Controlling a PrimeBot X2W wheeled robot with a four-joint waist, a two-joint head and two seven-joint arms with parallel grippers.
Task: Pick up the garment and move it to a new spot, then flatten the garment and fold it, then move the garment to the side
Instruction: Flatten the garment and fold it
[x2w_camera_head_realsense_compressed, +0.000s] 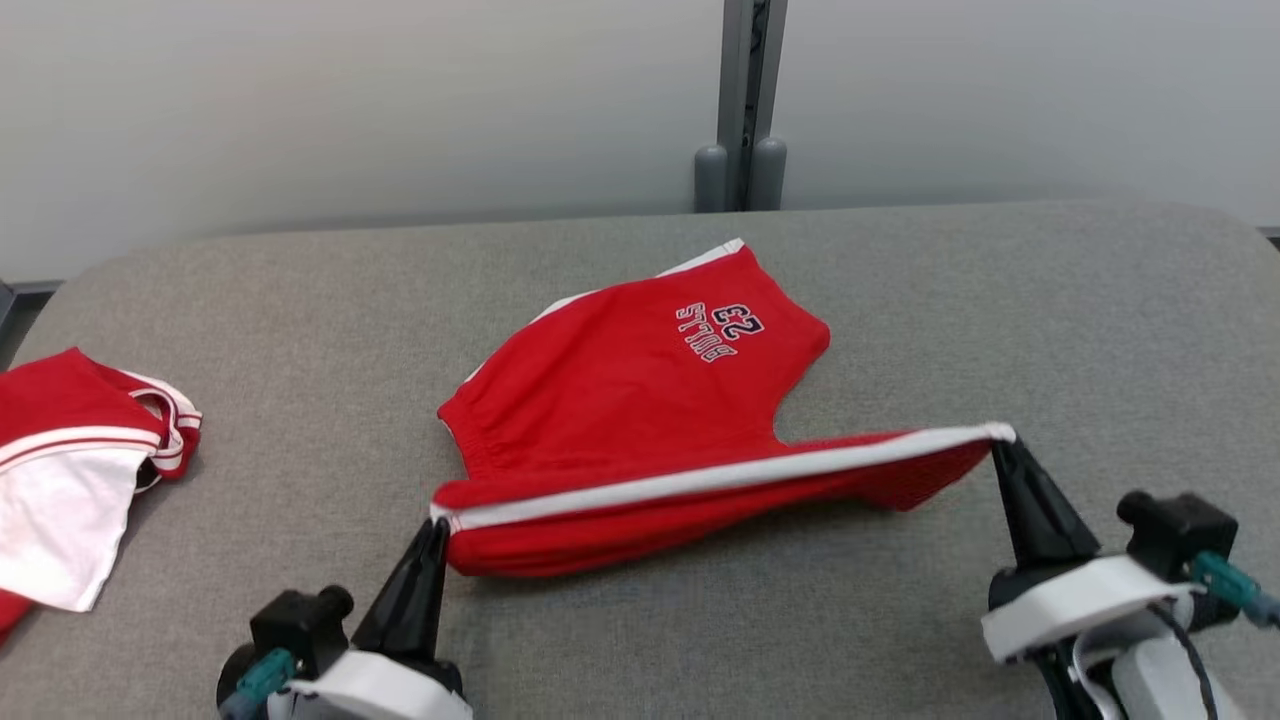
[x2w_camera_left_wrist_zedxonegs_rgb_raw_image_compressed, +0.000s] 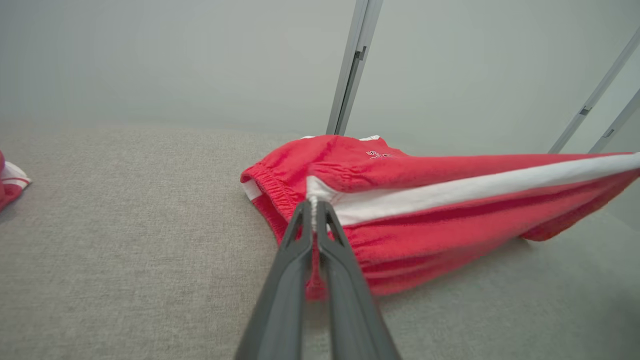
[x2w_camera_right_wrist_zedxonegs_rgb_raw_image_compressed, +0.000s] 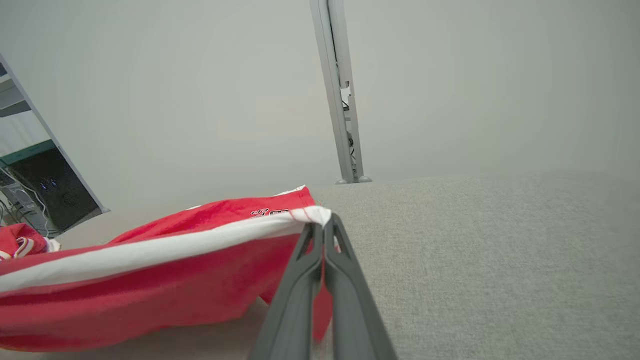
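A: In the head view, we see the red garment (x2w_camera_head_realsense_compressed: 620, 400) near the middle of the grey surface (x2w_camera_head_realsense_compressed: 900, 300), printed side up. Its white-striped near edge is lifted and pulled taut.

B: Agreed. Our left end effector (x2w_camera_head_realsense_compressed: 437, 525) is clenched on the waistband corner of that edge, and our right end effector (x2w_camera_head_realsense_compressed: 1000, 445) is clenched on the leg-hem corner. The far part of the garment rests on the surface.

A: We also note a second garment (x2w_camera_head_realsense_compressed: 70, 450), red and white, well apart at the left edge, and a grey post (x2w_camera_head_realsense_compressed: 745, 100) behind the surface.

B: In the left wrist view, our left end effector (x2w_camera_left_wrist_zedxonegs_rgb_raw_image_compressed: 314, 205) has its fingers pressed together, pinching the end of the white stripe at the tips. The garment (x2w_camera_left_wrist_zedxonegs_rgb_raw_image_compressed: 425, 220) runs off to the right, sagging below the stripe.

A: The elastic waistband lies on the surface (x2w_camera_left_wrist_zedxonegs_rgb_raw_image_compressed: 125, 225) just beside those fingers.

B: In the right wrist view, our right end effector (x2w_camera_right_wrist_zedxonegs_rgb_raw_image_compressed: 322, 227) grasps the white corner, with red cloth caught between the closed fingers.

A: From there the garment (x2w_camera_right_wrist_zedxonegs_rgb_raw_image_compressed: 150, 280) stretches leftward, raised above the surface (x2w_camera_right_wrist_zedxonegs_rgb_raw_image_compressed: 475, 250) near the tips.
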